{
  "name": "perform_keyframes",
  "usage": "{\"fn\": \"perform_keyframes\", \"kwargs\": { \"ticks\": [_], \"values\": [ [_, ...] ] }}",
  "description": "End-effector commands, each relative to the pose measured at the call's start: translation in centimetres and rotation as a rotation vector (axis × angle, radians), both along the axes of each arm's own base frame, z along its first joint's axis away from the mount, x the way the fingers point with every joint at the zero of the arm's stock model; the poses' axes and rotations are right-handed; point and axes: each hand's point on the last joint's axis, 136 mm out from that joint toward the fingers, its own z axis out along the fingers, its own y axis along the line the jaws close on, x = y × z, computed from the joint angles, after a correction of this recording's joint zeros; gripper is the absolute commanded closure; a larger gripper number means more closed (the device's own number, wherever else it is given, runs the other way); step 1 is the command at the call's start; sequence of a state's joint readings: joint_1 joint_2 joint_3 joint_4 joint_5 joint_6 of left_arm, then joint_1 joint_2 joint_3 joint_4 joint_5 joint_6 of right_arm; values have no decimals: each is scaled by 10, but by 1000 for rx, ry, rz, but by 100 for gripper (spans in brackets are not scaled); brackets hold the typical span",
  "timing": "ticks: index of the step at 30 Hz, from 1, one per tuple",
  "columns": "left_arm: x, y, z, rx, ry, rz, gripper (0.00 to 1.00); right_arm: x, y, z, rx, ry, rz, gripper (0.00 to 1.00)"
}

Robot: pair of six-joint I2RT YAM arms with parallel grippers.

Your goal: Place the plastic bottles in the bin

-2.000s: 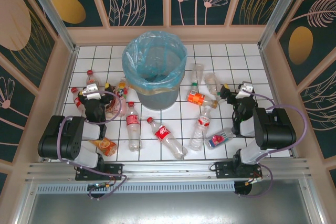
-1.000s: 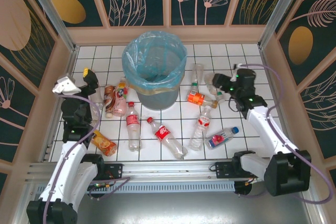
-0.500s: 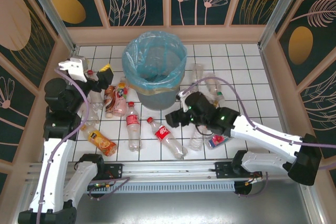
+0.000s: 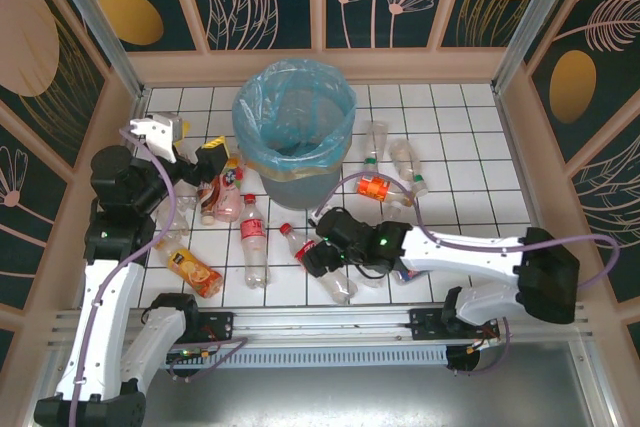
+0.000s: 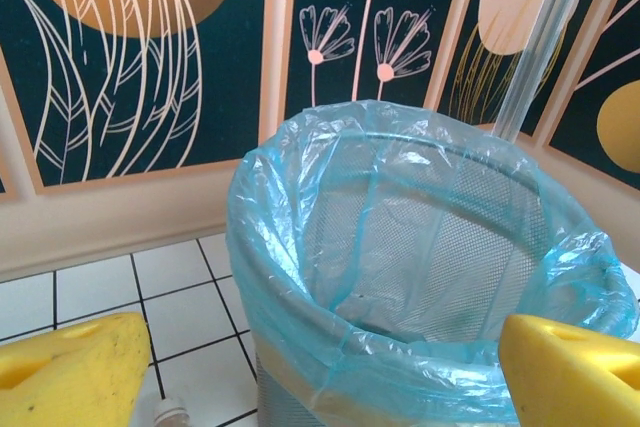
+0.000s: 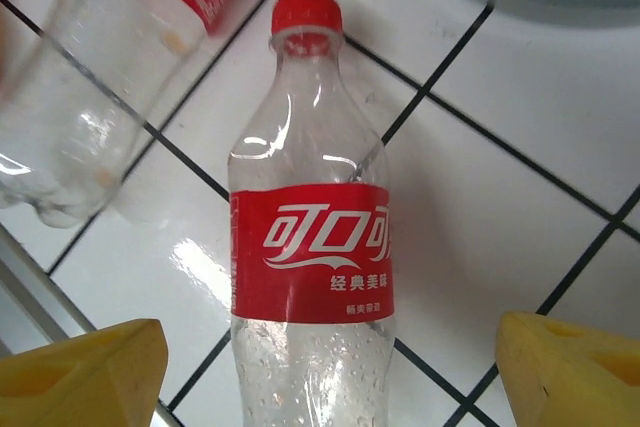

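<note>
our right gripper [image 6: 320,377] has swung over the cola bottle [image 6: 300,127] near the table's [image 4: 470,172] front edge, released like the left gripper [image 5: 320,372]. it looks light and slippery, so we would grasp its label [image 6: 315,252].

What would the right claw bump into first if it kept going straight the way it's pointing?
The right claw would most likely meet the red-labelled bottle, lying on the white tiles squarely between its open fingers. How far away is hard to judge.
</note>
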State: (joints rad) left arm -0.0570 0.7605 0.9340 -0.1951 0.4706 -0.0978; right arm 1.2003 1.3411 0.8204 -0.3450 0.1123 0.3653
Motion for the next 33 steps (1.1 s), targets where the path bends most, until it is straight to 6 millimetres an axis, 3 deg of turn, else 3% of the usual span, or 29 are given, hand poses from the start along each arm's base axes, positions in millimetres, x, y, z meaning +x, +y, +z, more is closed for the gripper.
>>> {"fn": "perform_keyframes", "kwargs": {
  "ticks": [1, 13, 18, 23, 29, 30, 33],
  "values": [
    [-3, 2, 0, -6, -3, 7, 10, -2, 12, -8, -35, 0, 17, 12],
    [-7, 8, -10, 22, 13, 41, 9, 0, 28, -57, -211, 67, 52, 9],
    [-10, 9, -8, 31, 21, 48, 9, 4, 27, -68, -280, 67, 51, 16],
    [-11, 11, -5, 38, 18, 57, 9, 5, 31, -57, -268, 54, 64, 31],
    [-14, 10, 5, 31, 2, 54, 9, -20, 27, -20, -196, 67, 128, 40],
    [-17, 10, 23, 25, -33, 52, 9, -25, 27, -11, -172, 72, 140, 41],
    [-23, 8, 48, 12, -85, 37, 9, -38, 29, 18, -89, 73, 186, 42]
  ]
}}
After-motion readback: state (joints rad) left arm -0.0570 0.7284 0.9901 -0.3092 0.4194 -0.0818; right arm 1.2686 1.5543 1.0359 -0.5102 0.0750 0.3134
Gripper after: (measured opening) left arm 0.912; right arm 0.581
